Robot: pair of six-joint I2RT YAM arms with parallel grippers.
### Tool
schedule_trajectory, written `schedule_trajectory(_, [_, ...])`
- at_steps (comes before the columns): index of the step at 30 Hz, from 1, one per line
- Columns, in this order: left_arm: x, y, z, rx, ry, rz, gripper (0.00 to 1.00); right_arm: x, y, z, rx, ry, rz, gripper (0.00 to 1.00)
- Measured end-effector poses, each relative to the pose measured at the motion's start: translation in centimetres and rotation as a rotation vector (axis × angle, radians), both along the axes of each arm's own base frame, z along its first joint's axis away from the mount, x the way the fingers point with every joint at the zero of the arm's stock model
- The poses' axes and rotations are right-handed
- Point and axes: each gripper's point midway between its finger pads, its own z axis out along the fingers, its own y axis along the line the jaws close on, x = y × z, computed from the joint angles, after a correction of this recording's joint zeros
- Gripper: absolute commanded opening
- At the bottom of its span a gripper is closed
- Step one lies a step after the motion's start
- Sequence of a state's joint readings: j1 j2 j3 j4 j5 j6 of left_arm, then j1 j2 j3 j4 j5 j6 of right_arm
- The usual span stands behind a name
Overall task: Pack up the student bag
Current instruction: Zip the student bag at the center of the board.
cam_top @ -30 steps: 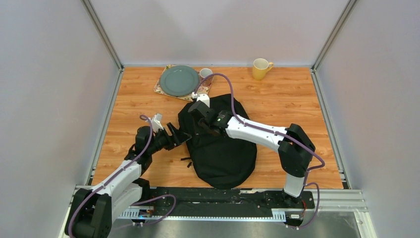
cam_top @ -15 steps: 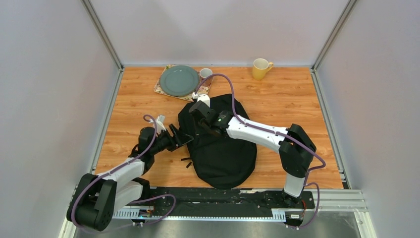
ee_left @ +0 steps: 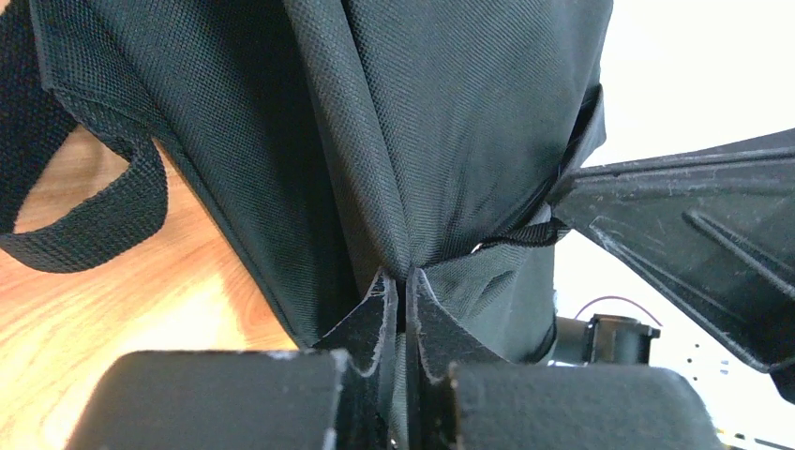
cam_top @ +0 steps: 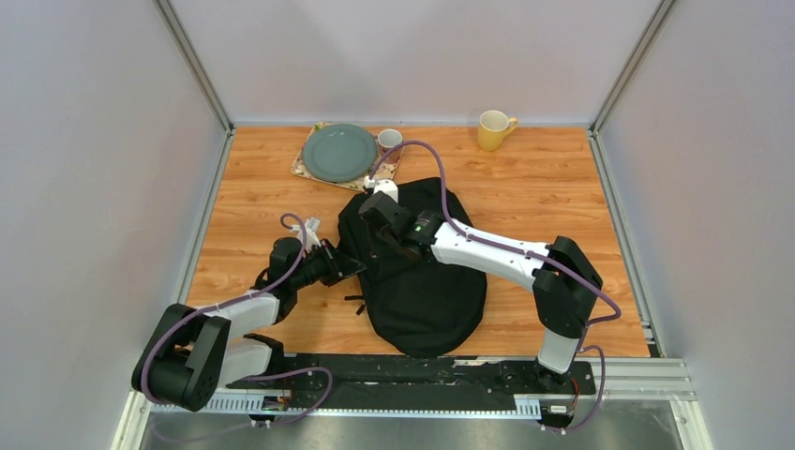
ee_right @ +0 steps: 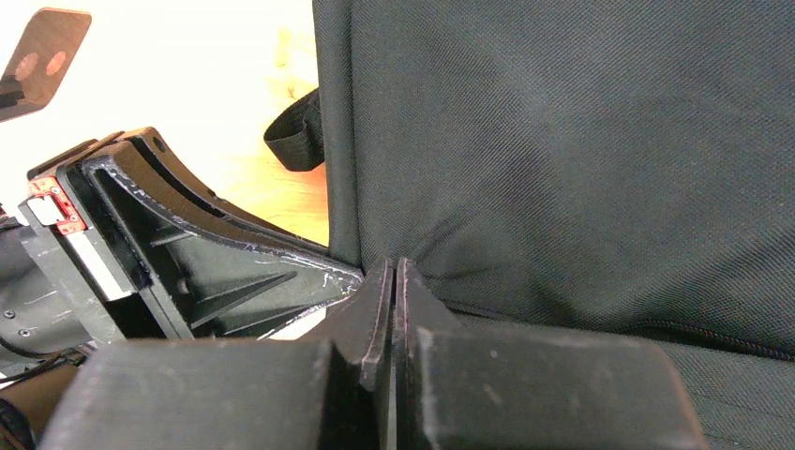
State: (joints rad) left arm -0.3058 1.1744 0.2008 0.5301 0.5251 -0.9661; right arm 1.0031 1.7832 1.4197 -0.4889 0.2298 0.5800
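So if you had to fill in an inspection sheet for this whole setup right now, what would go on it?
Surface: wooden table, bare wood around the bag.
Job's things: black student bag lying flat mid-table; nothing seen that is waiting to be packed.
Clutter: grey-green plate on a patterned mat, small mug beside it, yellow mug at the far edge.
Grippers: left end effector shut on a pinch of bag fabric; right end effector shut on the fabric too, close beside it.
Cables: purple cables looping along both arms, one arching over the bag's far end.
Surroundings: plain grey walls on three sides.
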Motion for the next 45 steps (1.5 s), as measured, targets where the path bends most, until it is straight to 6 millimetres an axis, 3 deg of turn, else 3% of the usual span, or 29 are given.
schedule_trajectory(17, [-0.2, 0.2, 0.6, 0.033, -0.056, -0.021, 0.00, 0.4, -0.9, -0.5, -0.030, -0.017, -0.025, 0.00])
schedule_trajectory(28, [-0.4, 0.8, 1.1, 0.105, -0.107, -0.035, 0.00, 1.0, -4.1, -0.1, -0.045, -0.027, -0.079, 0.00])
schedule_trajectory(35, [-0.4, 0.8, 1.2, 0.114, -0.117, -0.037, 0.00, 1.0, -4.9, 1.0, -0.031, -0.049, -0.093, 0.00])
schedule_trajectory(45, [-0.4, 1.1, 1.5, 0.132, -0.136, -0.029, 0.00, 1.5, -6.9, 0.6, -0.083, -0.067, -0.136, 0.00])
